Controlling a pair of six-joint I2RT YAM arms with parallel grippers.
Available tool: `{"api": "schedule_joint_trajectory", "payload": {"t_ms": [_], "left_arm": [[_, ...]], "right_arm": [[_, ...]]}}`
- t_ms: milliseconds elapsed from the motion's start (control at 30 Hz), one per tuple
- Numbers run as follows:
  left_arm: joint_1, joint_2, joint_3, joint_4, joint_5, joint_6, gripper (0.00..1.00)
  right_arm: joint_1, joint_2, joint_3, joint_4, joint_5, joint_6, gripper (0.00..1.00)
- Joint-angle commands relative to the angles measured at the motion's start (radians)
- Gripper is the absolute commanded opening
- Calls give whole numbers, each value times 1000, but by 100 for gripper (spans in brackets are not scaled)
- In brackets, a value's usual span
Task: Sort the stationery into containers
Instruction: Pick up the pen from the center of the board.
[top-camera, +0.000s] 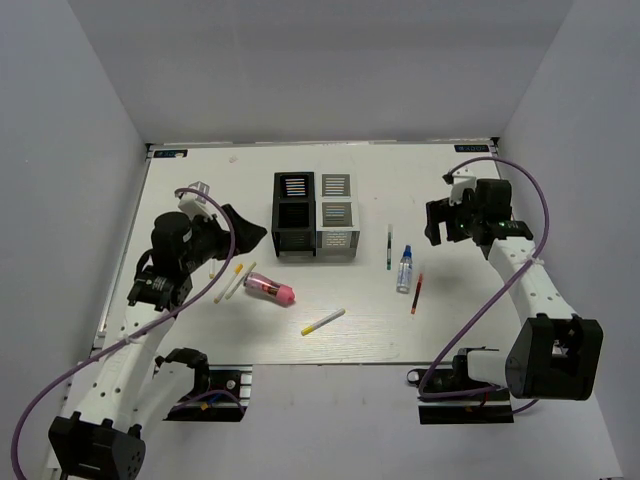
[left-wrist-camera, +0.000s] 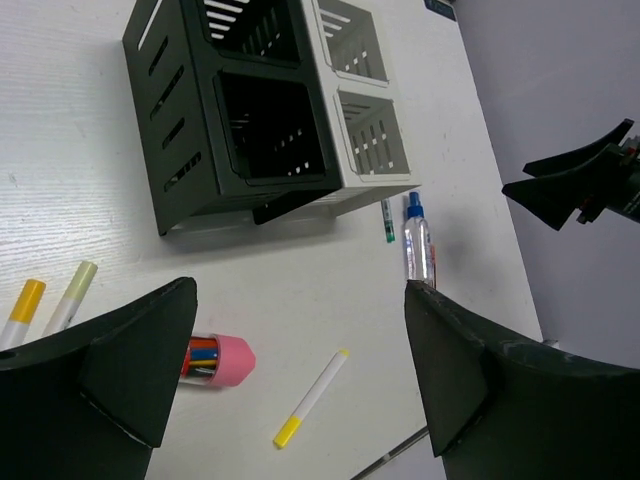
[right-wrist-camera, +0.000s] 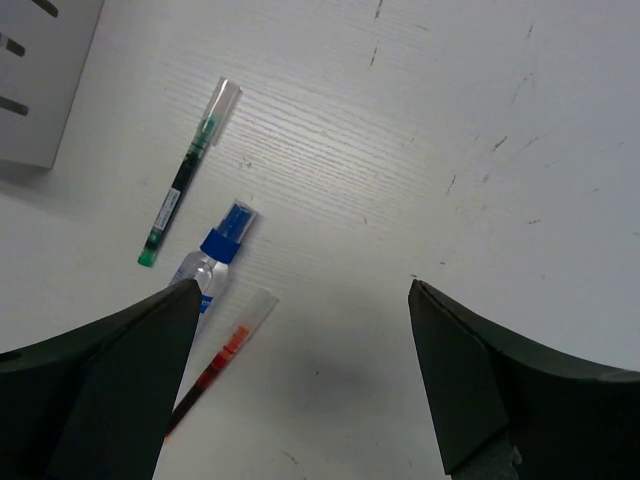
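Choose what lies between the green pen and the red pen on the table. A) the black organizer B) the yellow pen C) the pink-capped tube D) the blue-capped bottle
D: the blue-capped bottle lies with the green pen on one side and the red pen on the other.

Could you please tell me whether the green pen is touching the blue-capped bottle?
Apart. The right wrist view shows a strip of bare table between the green pen and the blue-capped bottle lying beside it.
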Motion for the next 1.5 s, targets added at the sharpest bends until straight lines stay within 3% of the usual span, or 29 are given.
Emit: {"api": "schedule_joint_trajectory", "payload": {"t_ms": [0,200,333,500,533,567,600,633,667,767,800,833,900,1000,1100,1133,1233,1467], "left_arm": [[2,14,29,-42,21,22,93],[2,41,51,-97,21,45,81],[2,50,74,-134,12,66,62],[2,60,94,-221,-18,88,59],[2,69,94,-233,-18,88,59],[2,69,94,-249,-18,102,58],[2,81,94,-269,-32,102,58],[2,96,103,-301,-50,111,56],[2,106,103,-324,-70,111,56],[2,147,115,-422,-246,42,56],[2,147,115,-433,-271,21,52],[2,158,106,-442,-312,-28,52],[2,168,86,-430,-354,-74,63],[19,205,69,-379,-417,-119,70],[19,343,81,-352,-495,-119,66],[19,424,122,-352,-520,-119,64],[19,492,172,-338,-624,-110,63],[28,618,250,-289,-684,-44,59]], "right_arm": [[0,3,47,-43,-29,-61,90],[-1,-6,66,-129,-116,-230,90],[1,-15,80,-177,-110,-277,90],[-2,-15,105,-264,-187,-355,90],[-1,-14,105,-275,-208,-359,79],[-1,-18,106,-296,-259,-368,53],[-2,-15,100,-301,-270,-360,10],[1,-23,90,-297,-279,-357,4],[1,-24,83,-294,-314,-360,4],[4,-20,66,-278,-337,-349,48],[4,-14,76,-283,-340,-349,61],[4,8,88,-284,-346,-345,67],[6,28,111,-292,-345,-339,72],[7,46,135,-294,-360,-337,72],[10,43,137,-287,-383,-343,69],[10,45,139,-290,-391,-345,56],[15,39,134,-287,-399,-357,31],[15,19,90,-264,-400,-359,34]]}}
